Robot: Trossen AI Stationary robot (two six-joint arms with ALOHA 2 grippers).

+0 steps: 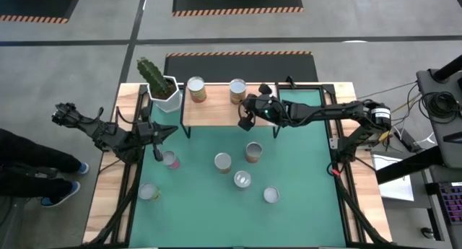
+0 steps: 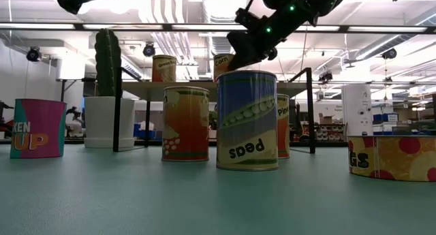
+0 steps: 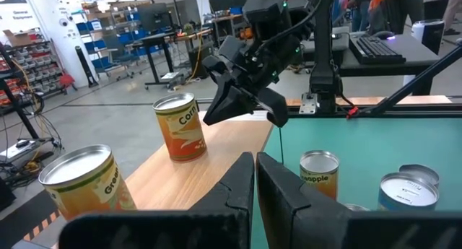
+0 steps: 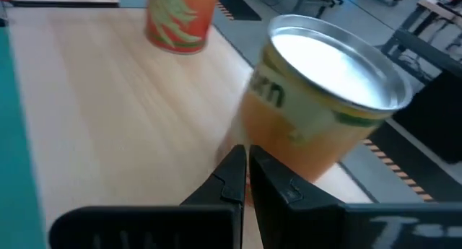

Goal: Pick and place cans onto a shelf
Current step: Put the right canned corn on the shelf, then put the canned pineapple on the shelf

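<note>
Two cans stand on the shelf [image 1: 216,113]; my right claw [image 1: 247,113], closed and empty, hovers beside the corn can [image 1: 237,91] and could topple it.

Two cans [image 1: 195,89] upright on wooden shelf [image 1: 216,113], six on table

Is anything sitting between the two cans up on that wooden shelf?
No. From above, only bare light wood of the shelf lies between the left can and the right can.
</note>
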